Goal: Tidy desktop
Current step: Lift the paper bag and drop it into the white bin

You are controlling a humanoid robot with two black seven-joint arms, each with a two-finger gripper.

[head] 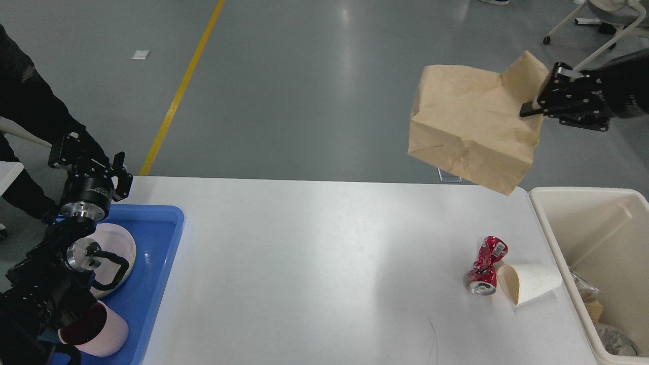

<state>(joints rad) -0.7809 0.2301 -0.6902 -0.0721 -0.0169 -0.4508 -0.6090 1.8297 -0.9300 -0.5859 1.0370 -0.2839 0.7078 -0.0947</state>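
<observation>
The white desktop [314,263] fills the lower view. My right gripper [538,104] is shut on a crumpled brown paper bag [471,121] and holds it high in the air, above the desk's far right corner and left of the cream bin [596,203]. A crushed red can [485,266] and a tipped white paper cup [530,283] lie side by side on the desk near the bin. My left gripper [76,152] hangs over the far end of the blue tray [157,253]; its fingers look spread, with nothing between them.
The blue tray holds a pale plate [119,246] and a pink cup [99,329]. The cream bin holds some crumpled rubbish [608,337]. A person in black [25,106] stands at far left. An office chair [608,30] stands at far right.
</observation>
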